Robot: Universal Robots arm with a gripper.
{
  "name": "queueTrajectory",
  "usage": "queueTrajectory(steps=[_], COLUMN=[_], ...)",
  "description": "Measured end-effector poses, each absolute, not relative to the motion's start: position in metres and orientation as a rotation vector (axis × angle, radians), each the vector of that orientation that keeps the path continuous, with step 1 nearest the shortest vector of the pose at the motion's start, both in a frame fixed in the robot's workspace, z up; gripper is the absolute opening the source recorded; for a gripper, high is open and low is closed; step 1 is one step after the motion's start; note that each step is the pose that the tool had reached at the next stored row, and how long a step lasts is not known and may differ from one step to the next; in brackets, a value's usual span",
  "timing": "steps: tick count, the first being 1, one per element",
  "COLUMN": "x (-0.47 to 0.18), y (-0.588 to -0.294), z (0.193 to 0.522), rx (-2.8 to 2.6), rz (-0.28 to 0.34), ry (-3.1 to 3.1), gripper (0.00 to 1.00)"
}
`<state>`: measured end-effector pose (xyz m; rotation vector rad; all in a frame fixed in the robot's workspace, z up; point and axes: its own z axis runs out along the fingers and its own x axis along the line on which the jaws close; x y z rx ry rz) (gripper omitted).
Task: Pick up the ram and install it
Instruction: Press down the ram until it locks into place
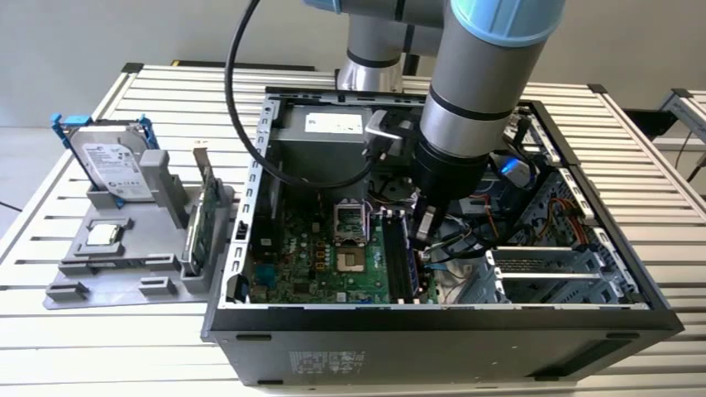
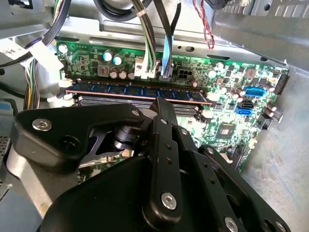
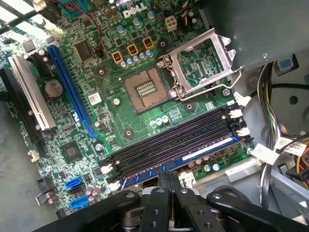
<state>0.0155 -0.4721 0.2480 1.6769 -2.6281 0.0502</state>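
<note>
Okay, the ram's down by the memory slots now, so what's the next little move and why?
Probably a short, straight push down. In both wrist views the ram stands on edge in the slot on the motherboard nearest the gripper, which sits right over it. Whether the end latches have closed isn't clear.

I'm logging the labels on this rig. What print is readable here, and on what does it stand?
White label on the silver hard drive in the blue frame: too small to read.
White sticker on the grey power supply box: too small.
Label on the black case front: blurred.
White cable tag: unreadable.
White maker's logo on the green motherboard: a brand mark, left unquoted.
</note>
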Motion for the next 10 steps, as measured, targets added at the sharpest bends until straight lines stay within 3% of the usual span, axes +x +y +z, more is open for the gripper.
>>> queueTrajectory(steps=[10], x=[0.0154], y=[-0.4722], z=[0.2479], rx=[1.734], rz=[0.051], ry=[-2.591], gripper=[0.0])
